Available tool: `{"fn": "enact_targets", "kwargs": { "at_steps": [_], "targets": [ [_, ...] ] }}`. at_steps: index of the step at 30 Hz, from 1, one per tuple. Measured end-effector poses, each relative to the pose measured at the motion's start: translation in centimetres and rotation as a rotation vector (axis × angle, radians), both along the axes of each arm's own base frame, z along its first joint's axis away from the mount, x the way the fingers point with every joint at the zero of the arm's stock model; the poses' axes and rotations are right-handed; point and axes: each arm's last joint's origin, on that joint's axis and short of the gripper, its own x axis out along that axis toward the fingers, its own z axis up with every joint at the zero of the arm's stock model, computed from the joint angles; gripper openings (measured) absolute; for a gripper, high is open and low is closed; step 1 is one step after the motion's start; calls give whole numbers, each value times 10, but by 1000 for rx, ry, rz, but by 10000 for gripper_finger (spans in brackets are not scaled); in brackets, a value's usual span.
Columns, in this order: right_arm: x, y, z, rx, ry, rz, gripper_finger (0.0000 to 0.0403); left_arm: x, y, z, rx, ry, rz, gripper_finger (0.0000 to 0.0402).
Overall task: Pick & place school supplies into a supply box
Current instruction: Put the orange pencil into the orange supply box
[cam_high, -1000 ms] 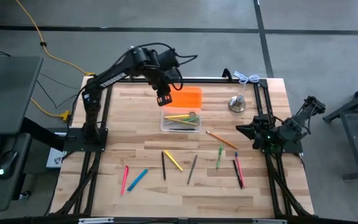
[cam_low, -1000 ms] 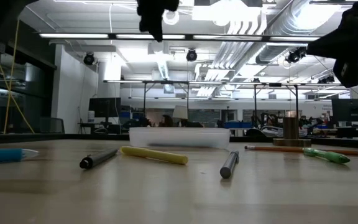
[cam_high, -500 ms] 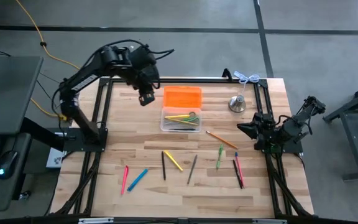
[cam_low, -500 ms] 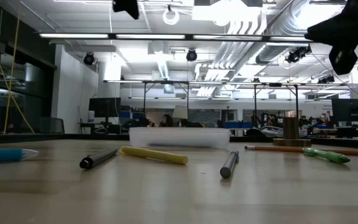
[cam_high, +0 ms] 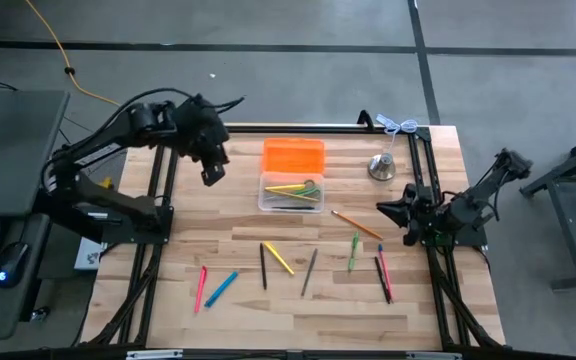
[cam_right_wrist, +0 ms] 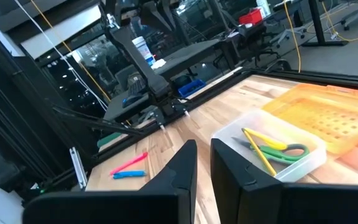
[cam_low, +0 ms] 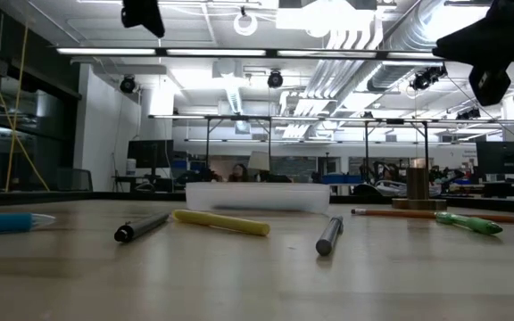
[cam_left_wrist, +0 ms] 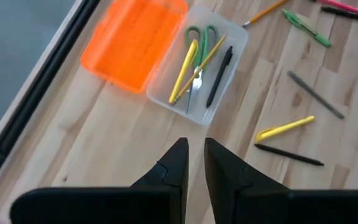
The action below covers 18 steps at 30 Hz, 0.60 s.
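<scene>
While aloft | left gripper (cam_left_wrist: pixel 194 163) narrowly parted, empty | right gripper (cam_right_wrist: pixel 202 163) near-closed, empty

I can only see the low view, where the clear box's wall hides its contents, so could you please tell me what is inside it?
Observer: The supply box holds green-handled scissors, two yellow pens or pencils and a black pen.
Operator: Thank you. Is the left gripper carrying anything?
Observer: No. The left gripper is empty and hangs above bare table to the left of the box.
Operator: And what lies behind the box?
Observer: An orange piece of about the same size lies right against its far side.
</scene>
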Motion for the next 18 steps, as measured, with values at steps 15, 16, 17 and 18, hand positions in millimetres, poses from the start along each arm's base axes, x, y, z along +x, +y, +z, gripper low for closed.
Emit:
{"fn": "enact_targets", "kwargs": {
  "at_steps": [15, 16, 17, 18],
  "targets": [
    [33, 4, 20, -49, 101, -7, 23, -50, -24, -62, -34, -282, -58, 79],
    [36, 4, 23, -56, 127, -8, 23, -53, -25, -67, -36, -295, -51, 79],
    [39, 3, 26, -55, 152, -7, 23, -56, -26, -71, -36, -314, -45, 79],
    [42, 3, 29, -50, 178, -5, 23, -58, -27, -75, -32, -338, -43, 79]
  ]
}}
